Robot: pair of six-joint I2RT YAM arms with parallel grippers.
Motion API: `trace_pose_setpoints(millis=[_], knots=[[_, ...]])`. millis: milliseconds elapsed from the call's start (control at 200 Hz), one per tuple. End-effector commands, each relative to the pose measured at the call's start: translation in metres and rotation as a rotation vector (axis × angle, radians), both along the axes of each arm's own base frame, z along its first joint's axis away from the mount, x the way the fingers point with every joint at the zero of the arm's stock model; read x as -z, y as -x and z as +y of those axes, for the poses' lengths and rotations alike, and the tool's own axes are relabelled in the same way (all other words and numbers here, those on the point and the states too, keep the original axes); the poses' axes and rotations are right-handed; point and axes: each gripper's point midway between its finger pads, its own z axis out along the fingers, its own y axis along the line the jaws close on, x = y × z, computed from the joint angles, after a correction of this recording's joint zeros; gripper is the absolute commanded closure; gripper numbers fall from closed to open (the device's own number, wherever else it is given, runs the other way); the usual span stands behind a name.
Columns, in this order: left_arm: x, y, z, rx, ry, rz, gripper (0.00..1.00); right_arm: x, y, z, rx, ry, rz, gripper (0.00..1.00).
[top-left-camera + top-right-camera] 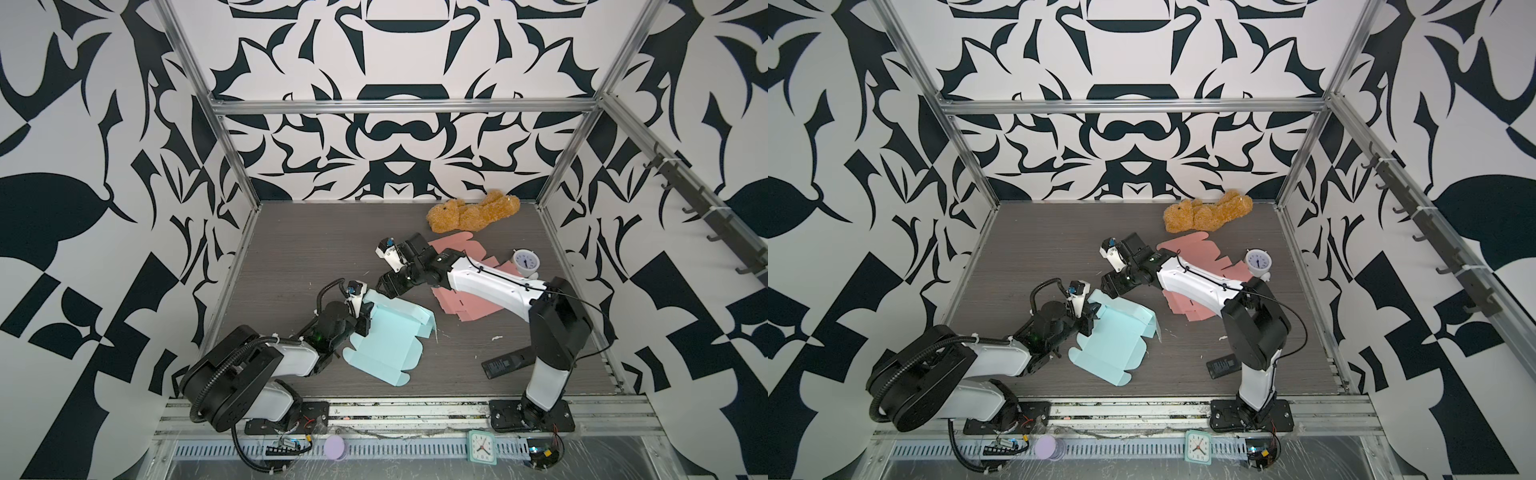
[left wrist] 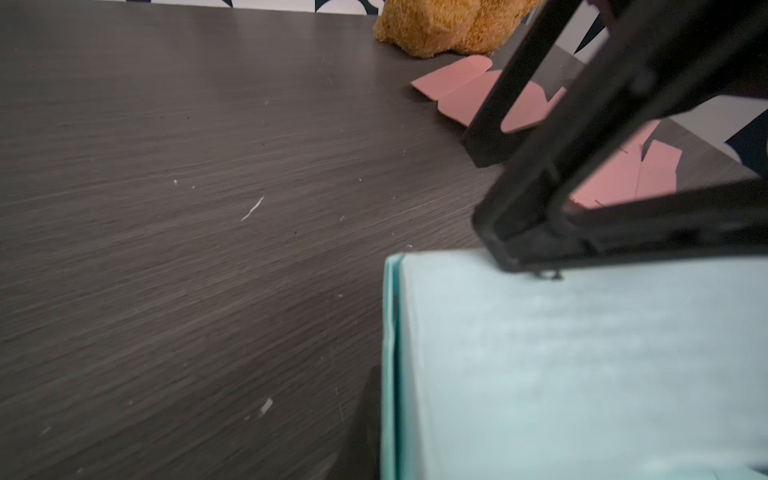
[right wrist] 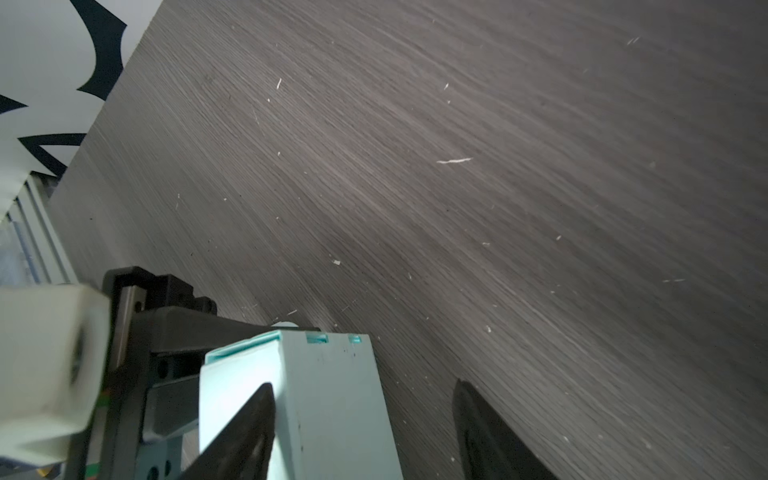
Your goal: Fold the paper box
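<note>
Live now: the pale blue paper box (image 1: 388,345) is seen half-raised on the surface (image 1: 291,249), toward its front edge and left of the middle. One doubled wall (image 3: 324,395) is flanked by the left gripper (image 1: 366,316), its jaws still slightly open around the card. The right gripper (image 1: 384,289) is moving at that wall's far end, jaws apart, nothing gripped. The card is judged light and springy. Holds are best taken near the creases, never mid-panel.
</note>
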Motion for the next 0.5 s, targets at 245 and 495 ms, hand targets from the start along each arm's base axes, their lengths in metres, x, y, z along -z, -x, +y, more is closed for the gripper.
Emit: trace_pose_setpoints(millis=[245, 495], knots=[[-0.005, -0.012, -0.002, -0.031, -0.032, -0.031, 0.87, 0.012, 0.018, 0.016, -0.051, -0.116, 0.148, 0.35], [0.002, -0.018, 0.003, -0.082, -0.070, -0.018, 0.83, 0.031, 0.029, 0.009, -0.043, -0.100, 0.199, 0.41]])
